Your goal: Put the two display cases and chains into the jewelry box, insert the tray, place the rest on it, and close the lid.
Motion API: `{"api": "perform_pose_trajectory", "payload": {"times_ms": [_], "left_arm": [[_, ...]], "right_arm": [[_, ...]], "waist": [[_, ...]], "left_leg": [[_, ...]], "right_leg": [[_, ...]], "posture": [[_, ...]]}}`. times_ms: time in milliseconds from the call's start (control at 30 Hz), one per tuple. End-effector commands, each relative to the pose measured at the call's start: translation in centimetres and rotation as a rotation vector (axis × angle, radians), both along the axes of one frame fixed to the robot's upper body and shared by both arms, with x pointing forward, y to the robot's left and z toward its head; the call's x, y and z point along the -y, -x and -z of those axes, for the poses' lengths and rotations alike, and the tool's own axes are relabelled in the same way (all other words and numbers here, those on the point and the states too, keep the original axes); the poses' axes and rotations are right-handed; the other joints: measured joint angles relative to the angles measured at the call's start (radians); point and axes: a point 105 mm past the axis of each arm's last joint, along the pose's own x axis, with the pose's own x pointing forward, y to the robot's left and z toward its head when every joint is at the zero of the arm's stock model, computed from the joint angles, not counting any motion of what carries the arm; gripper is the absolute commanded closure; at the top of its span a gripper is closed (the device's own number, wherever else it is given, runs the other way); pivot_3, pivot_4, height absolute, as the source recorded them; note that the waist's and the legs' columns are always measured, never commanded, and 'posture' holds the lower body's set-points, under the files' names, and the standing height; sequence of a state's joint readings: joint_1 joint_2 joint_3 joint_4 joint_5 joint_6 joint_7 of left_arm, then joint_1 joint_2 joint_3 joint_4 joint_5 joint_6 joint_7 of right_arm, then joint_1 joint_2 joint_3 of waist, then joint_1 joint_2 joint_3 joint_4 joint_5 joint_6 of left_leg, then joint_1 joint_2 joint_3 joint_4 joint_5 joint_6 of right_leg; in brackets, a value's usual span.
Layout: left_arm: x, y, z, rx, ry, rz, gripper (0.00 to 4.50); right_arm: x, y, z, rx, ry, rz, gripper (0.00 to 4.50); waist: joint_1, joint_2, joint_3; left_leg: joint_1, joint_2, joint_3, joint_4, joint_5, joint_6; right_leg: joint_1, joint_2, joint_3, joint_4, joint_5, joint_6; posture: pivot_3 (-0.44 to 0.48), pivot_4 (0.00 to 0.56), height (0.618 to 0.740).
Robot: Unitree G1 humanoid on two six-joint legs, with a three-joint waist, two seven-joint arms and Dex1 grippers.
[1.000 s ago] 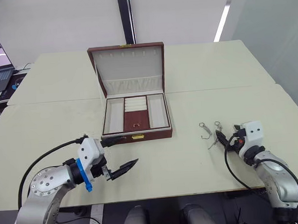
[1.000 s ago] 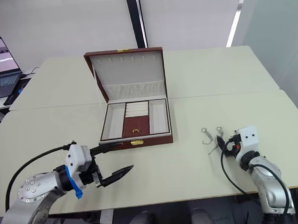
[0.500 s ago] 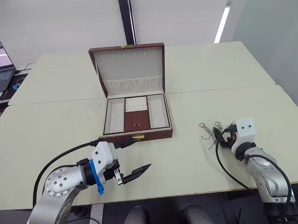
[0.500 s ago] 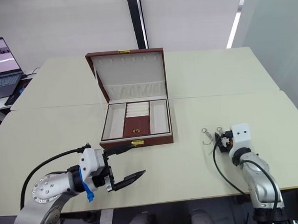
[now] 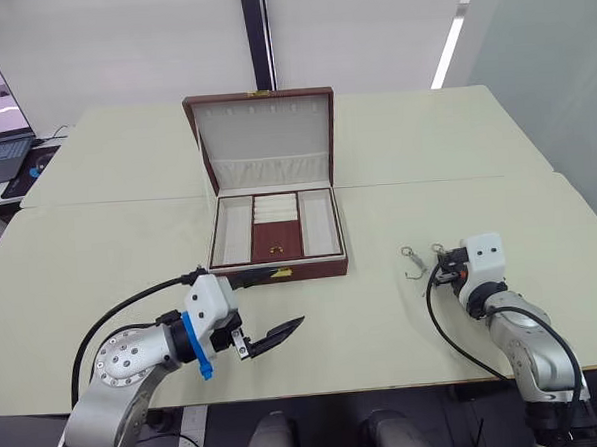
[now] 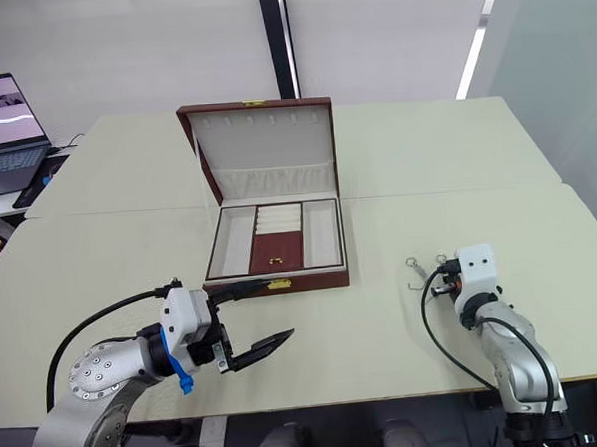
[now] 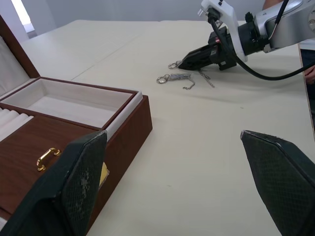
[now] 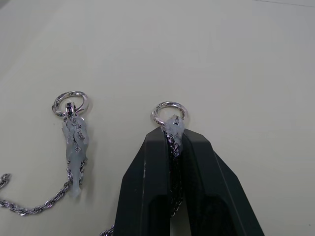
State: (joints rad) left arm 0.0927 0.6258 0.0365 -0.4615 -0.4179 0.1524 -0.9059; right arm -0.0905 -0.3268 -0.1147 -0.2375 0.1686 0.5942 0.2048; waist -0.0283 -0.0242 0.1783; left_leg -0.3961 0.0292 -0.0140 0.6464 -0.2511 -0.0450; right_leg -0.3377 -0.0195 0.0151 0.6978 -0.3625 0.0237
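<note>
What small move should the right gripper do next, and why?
Probably lift straight up: the right gripper looks shut on one thin silvery chain lying on the pale table, and the open reddish-brown jewelry box stands apart to its left.

the right claw (image 8: 173, 162) hides most of its chain (image 8: 170, 118).

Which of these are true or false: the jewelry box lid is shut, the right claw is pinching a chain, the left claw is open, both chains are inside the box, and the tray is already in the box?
1. The lid of the jewelry box is shut. False: it stands open.
2. The right claw is closed on a chain. True.
3. The left claw is open and holds nothing. True.
4. Both chains are inside the box. False: both lie on the table; the other chain is beside the right claw.
5. The tray sits in the box. True.
</note>
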Motion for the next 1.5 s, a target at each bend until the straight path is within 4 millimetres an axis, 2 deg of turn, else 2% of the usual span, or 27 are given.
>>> {"api": "perform_pose_trajectory", "payload": {"times_ms": [33,267,500,667,933,1200,1500], "left_arm": [[0.3,0.4,-0.1,0.022,0.007,0.015,0.00],[0.2,0.7,0.6,0.013,0.015,0.005,0.00],[-0.5,0.7,0.9,0.011,0.044,-0.075,0.00],[-1.2,1.0,1.6,-0.009,0.084,-0.171,0.00],[-3.2,1.4,1.5,0.015,0.142,-0.382,0.00],[-4.5,2.9,1.9,0.027,0.184,-0.575,0.00],[-5.2,4.4,2.2,0.045,0.211,-0.728,0.00]], "right_arm": [[0.4,0.5,0.5,-0.019,-0.015,0.015,4.39],[-1.0,0.3,-2.0,0.103,-0.085,-0.100,4.39],[-3.8,-0.5,-6.2,0.229,-0.132,-0.290,4.39],[-6.9,-1.2,-8.9,0.266,-0.166,-0.435,4.39],[-13.2,-2.7,-12.7,0.300,-0.237,-0.670,4.39],[-19.5,-2.6,-13.9,0.274,-0.289,-0.894,4.39],[-24.6,-2.7,-15.6,0.282,-0.356,-1.030,4.39]], "waist": [[0.000,0.000,0.000],[-0.001,0.000,0.000],[-0.005,0.002,0.001],[-0.004,0.002,0.001],[-0.004,0.002,0.002],[-0.004,0.002,0.002],[-0.005,0.002,0.002]], "left_leg": [[0.000,0.000,0.000,0.000,0.000,0.000],[0.000,0.000,0.000,0.000,0.000,0.000],[0.000,0.000,0.001,0.000,0.000,0.000],[-0.002,0.000,0.000,0.000,0.000,0.000],[-0.002,0.001,0.000,0.000,0.000,0.000],[-0.004,0.001,0.001,0.000,0.000,0.000],[-0.004,0.001,0.001,-0.001,0.000,0.000]], "right_leg": [[0.000,0.000,0.000,0.000,0.000,0.000],[0.000,0.000,0.000,0.000,0.000,0.000],[-0.001,0.000,0.001,0.000,0.000,0.000],[-0.002,0.000,0.001,0.000,0.000,0.000],[-0.003,0.000,0.000,0.000,0.000,0.000],[-0.005,0.000,0.001,0.000,0.000,0.000],[-0.006,0.000,0.000,0.000,0.000,0.000]], "posture": [[0.000,0.150,0.740],[0.000,0.150,0.740],[0.000,0.150,0.740],[0.000,0.150,0.740],[0.000,0.150,0.740],[0.000,0.150,0.740],[0.000,0.150,0.740]]}}
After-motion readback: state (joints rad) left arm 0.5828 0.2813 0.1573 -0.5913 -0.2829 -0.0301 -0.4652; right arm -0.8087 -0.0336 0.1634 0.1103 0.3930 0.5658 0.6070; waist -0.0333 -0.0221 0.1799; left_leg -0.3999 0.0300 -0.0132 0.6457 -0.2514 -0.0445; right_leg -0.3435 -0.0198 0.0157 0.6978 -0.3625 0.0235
